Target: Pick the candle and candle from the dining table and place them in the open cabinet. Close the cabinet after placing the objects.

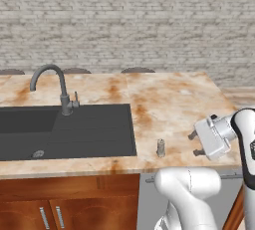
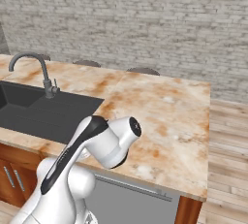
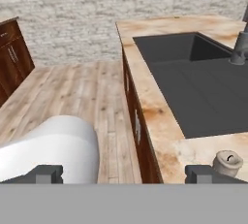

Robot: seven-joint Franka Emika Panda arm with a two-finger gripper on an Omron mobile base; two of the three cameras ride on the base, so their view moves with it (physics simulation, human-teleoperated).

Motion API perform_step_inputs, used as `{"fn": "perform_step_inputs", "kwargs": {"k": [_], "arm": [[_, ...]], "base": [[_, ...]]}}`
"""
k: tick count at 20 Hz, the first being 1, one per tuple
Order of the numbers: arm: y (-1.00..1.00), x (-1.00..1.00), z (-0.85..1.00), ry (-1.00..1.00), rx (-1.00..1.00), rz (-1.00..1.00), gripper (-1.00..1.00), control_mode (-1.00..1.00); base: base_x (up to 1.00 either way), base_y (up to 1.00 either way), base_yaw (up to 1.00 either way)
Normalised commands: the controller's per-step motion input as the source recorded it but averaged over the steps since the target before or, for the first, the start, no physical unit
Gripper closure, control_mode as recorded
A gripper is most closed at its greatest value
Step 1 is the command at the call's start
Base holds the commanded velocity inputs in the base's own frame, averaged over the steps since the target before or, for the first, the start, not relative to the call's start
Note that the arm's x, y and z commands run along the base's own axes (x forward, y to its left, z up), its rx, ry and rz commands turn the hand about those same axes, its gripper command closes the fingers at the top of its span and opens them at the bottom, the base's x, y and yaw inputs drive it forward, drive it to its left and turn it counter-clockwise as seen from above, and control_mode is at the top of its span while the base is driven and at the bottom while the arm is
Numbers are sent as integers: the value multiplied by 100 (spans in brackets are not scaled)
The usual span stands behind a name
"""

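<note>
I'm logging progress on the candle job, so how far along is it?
One candle already looks moved off the table. One grey candle stands on the dining table, near its front edge beside the sink. The claw hangs open and empty just right of it. Left: grasping it, placing it in the cabinet, and closing the cabinet.

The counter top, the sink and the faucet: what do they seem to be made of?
Counter top: looks like polished stone, beige mottled with rust-orange veins. Sink: a matte dark grey, perhaps composite or coated metal; it gives no reflections. Faucet: grey, brushed-looking metal, judging by its slim curved tube and dull sheen.
</note>
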Motion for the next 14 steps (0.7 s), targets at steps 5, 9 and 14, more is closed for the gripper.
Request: {"fn": "perform_step_inputs", "kwargs": {"k": [5, 9, 14], "arm": [[0, 35, -18, 0, 0, 0, -100, -100], [0, 33, -24, 0, 0, 0, -100, -100], [-1, 29, -28, 0, 0, 0, -100, -100]], "base": [[0, 0, 0], [0, 0, 0], [0, 0, 0]]}}
